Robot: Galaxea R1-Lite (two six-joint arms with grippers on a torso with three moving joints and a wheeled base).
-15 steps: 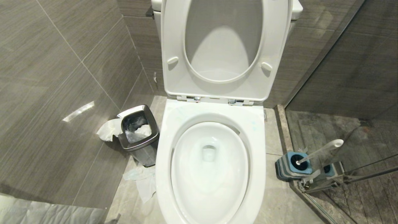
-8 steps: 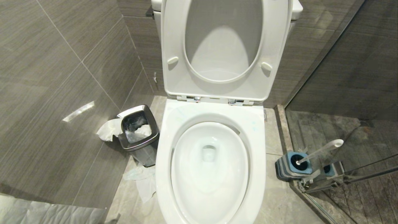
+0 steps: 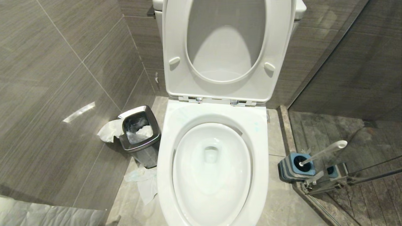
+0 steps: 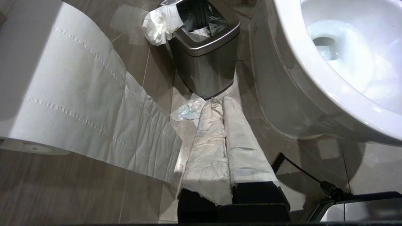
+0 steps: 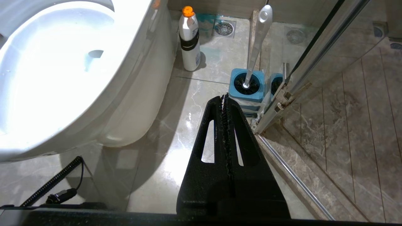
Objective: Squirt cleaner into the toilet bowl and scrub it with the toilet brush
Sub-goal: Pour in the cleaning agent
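While nothing has shifted since a second ago, with the bin, the paper scraps and the brush all lying as before, both arms hang parked low on either side of the toilet bowl (image 3: 163,175), outside the head view. The bowl stands open, seat and lid (image 3: 176,78) raised, and the water at its bottom carries a faint blue tint of cleaner (image 3: 211,154), with pale blue flecks on the rim near the hinges.

The left gripper (image 4: 220,102) has its fingers (image 4: 209,138) pressed together, both wrapped in white paper. Just past the fingertips a crumpled scrap of tissue (image 4: 188,110) lies on the floor, and beyond it stands the steel bin (image 4: 205,59). The bowl's outer wall is close beside the fingers, and a paper roll (image 4: 62,91) hangs on their other side.

The right gripper (image 5: 223,98) also has its black fingers (image 5: 213,147) closed flat against each other, holding nothing. Just ahead of the tips sits the toilet brush (image 5: 256,44), upright in its blue holder (image 5: 246,86) against the glass shower door (image 5: 317,44). A white bottle with an orange cap (image 5: 189,40) stands further off, beside the toilet's base.
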